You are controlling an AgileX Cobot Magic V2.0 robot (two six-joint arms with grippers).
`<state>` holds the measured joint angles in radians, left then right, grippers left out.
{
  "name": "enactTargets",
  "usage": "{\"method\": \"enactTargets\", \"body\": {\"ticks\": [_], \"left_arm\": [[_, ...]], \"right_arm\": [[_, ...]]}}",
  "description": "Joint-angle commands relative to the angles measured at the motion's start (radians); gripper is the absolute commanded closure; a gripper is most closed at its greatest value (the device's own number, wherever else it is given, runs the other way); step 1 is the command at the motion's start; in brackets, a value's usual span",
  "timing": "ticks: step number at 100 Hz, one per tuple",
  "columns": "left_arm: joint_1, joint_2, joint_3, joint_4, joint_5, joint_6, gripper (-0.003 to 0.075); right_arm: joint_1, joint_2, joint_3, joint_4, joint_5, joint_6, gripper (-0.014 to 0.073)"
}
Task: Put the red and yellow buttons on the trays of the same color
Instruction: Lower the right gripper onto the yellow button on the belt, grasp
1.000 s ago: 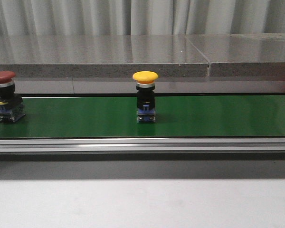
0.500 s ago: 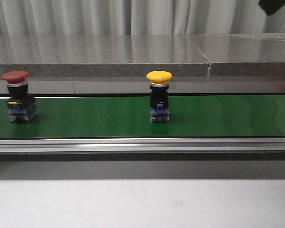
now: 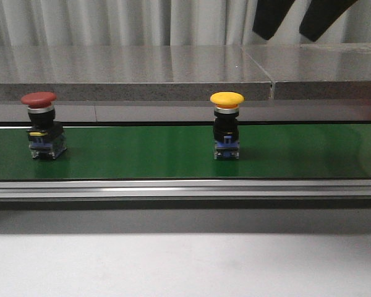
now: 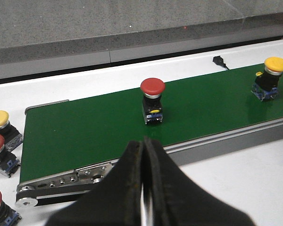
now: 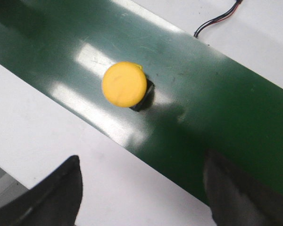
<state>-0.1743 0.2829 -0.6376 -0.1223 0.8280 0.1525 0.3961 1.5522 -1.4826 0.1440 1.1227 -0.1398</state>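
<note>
A yellow push button (image 3: 227, 125) is standing upright on the green conveyor belt (image 3: 136, 154), a little right of the belt's middle and about midway between its far and near edges. A red push button (image 3: 42, 126) is standing upright on the same belt near its left end, well apart from the yellow one. Both are showing a mushroom cap on a black body with a blue base.

The right gripper (image 3: 300, 17) is hanging above the belt's far right part, higher than the yellow button and to its right, with its two black fingers (image 5: 54, 197) spread wide and touching nothing. In the right wrist view the yellow cap is lying ahead of the gap between those fingers.

The left gripper (image 4: 144, 188) is sitting over the white bench (image 4: 254, 174) in front of the belt's near edge, its fingers pressed together with nothing between them. Off the belt's left end, spare buttons (image 4: 0, 141) are resting on the bench.
</note>
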Motion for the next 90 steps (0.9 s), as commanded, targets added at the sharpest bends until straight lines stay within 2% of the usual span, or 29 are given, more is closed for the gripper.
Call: {"method": "enactTargets", "body": {"ticks": [1, 34, 65, 72, 84, 90], "left_arm": [[-0.008, 0.011, -0.024, -0.017, -0.069, -0.008, 0.0741], [-0.008, 0.011, -0.024, -0.017, -0.069, -0.008, 0.0741], [-0.008, 0.011, -0.024, -0.017, -0.069, -0.008, 0.0741], [-0.008, 0.011, -0.024, -0.017, -0.069, -0.008, 0.0741], [-0.008, 0.011, -0.024, -0.017, -0.069, -0.008, 0.0741], [-0.008, 0.011, -0.024, -0.017, -0.069, -0.008, 0.0741]], "right_arm": [[0.001, 0.015, -0.063, 0.017, 0.011, -0.038, 0.0053], [0.001, 0.151, -0.12, 0.017, 0.032, -0.06, 0.0053], [0.001, 0.206, -0.121, 0.017, -0.044, -0.07, 0.006], [0.0, 0.211, -0.121, 0.015, -0.058, -0.07, 0.0125], [-0.006, 0.224, -0.121, 0.014, -0.06, -0.07, 0.0306], [-0.006, 0.226, -0.121, 0.014, -0.053, -0.07, 0.0365]]}}
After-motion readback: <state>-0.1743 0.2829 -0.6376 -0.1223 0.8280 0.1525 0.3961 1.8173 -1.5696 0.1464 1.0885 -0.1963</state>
